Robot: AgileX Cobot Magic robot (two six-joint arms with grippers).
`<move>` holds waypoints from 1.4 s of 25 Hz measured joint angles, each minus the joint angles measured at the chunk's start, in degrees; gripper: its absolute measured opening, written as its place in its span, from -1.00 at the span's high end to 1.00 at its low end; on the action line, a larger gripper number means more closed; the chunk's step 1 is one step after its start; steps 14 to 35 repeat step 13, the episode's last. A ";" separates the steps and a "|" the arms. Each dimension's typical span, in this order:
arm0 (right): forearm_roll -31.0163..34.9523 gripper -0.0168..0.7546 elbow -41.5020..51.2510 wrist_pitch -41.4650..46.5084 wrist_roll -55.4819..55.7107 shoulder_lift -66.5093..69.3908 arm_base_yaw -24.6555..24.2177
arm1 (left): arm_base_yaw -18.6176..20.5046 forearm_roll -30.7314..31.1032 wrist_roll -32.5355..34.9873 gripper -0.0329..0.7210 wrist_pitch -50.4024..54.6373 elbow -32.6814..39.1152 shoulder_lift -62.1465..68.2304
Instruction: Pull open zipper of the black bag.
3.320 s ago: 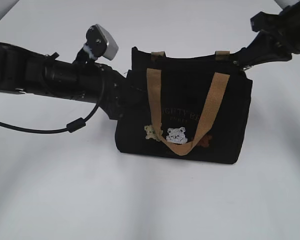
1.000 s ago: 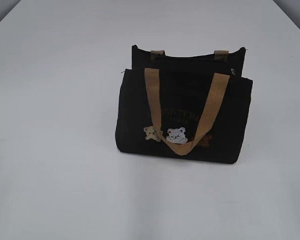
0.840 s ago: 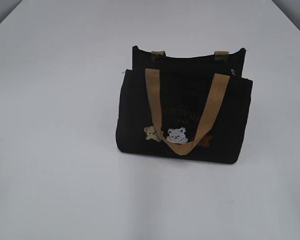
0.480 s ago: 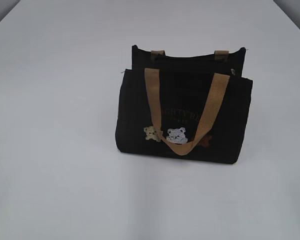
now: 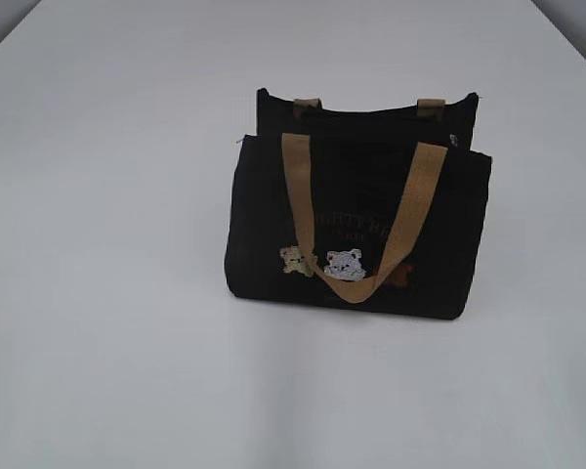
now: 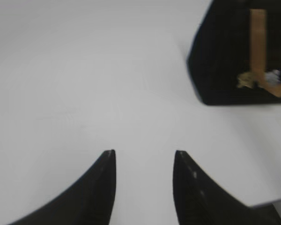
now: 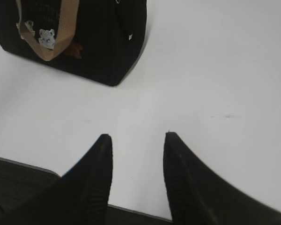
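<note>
the black bag (image 5: 356, 230) stands upright on the white table (image 5: 107, 293); left gripper (image 6: 144, 157) and right gripper (image 7: 136, 140) both hang apart, empty, well away from it.

A: Classify the location.
B: Bare test bench, lab-type. A plain white table (image 5: 107, 293) fills every view; no walls, furniture or household fittings are visible.
A: Confidence?
B: Low. Nothing else identifies the room.

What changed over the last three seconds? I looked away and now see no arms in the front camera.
Both arms pulled back off the black bag; the left gripper and right gripper now hang open over bare table, holding nothing. The bag stayed put, upright.
</note>
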 joint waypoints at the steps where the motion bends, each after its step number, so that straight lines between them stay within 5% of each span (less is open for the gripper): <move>1: 0.00 0.20 0.00 0.00 0.00 0.00 -0.87 | 3.87 0.00 0.00 0.09 0.00 0.00 0.00; 4: 0.00 0.20 0.00 0.00 0.00 0.00 -2.21 | 11.82 -0.02 0.00 0.09 0.00 0.00 0.00; 6: 0.00 0.20 0.00 0.00 0.00 0.00 -2.25 | 13.46 -0.07 0.00 0.09 0.00 0.00 0.00; 35: 0.05 0.20 0.00 0.00 0.00 0.00 -2.25 | 13.72 -0.09 0.00 0.09 0.00 0.00 0.00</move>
